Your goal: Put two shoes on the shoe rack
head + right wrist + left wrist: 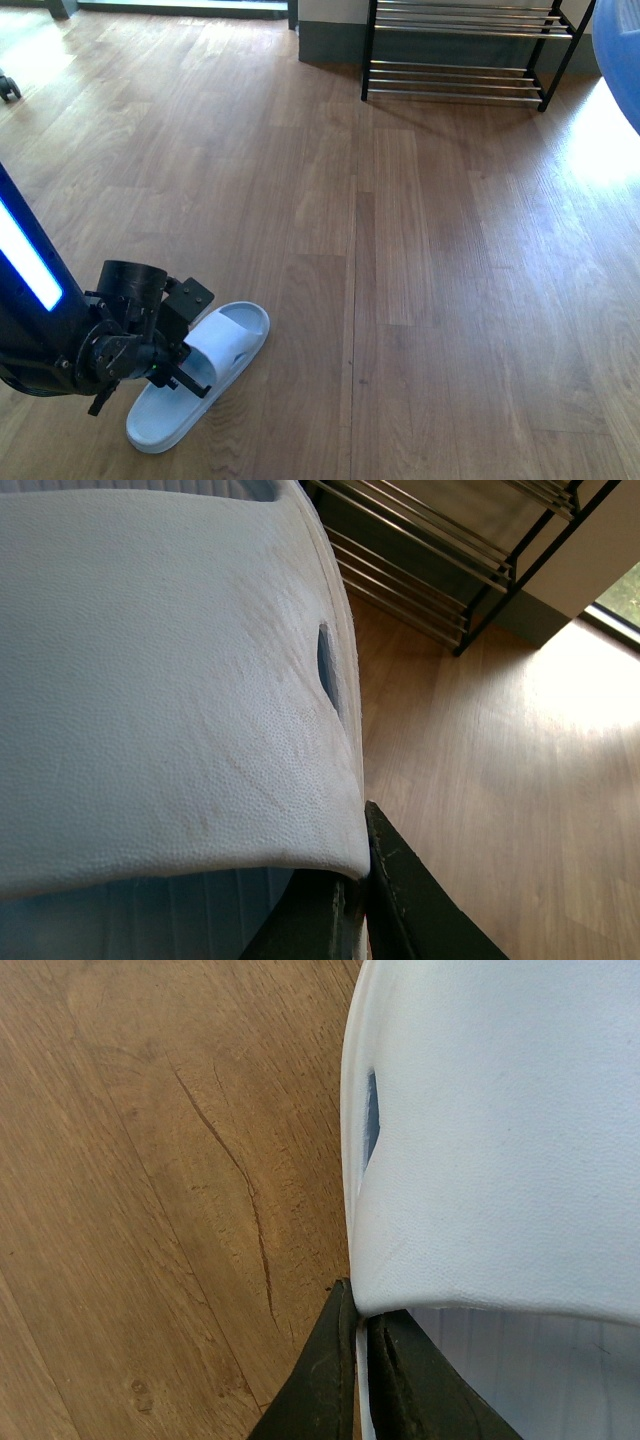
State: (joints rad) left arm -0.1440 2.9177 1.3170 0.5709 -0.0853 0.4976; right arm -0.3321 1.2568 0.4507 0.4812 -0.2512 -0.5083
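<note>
Blue slide (225, 345) at seven o'clock: left gripper (360, 1307) pinches its strap edge; right gripper (355, 865) pinches the other slide (170, 680). Lift slowly toward the shoe rack (460, 75) at one o'clock.

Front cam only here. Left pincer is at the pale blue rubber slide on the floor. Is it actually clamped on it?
Observer: Yes. In the left wrist view the left pincer is shut on the side wall of the pale blue rubber slide, with one finger outside and one inside.
Operator: Blue blob at top right of my view?
Observer: That is the second pale blue rubber slide. In the right wrist view the right pincer is shut on its edge.
Operator: Where is it pointing?
Observer: The right wrist view looks past it to the black metal shoe rack with silver bars. No shoes show on the tiers it sees.
</note>
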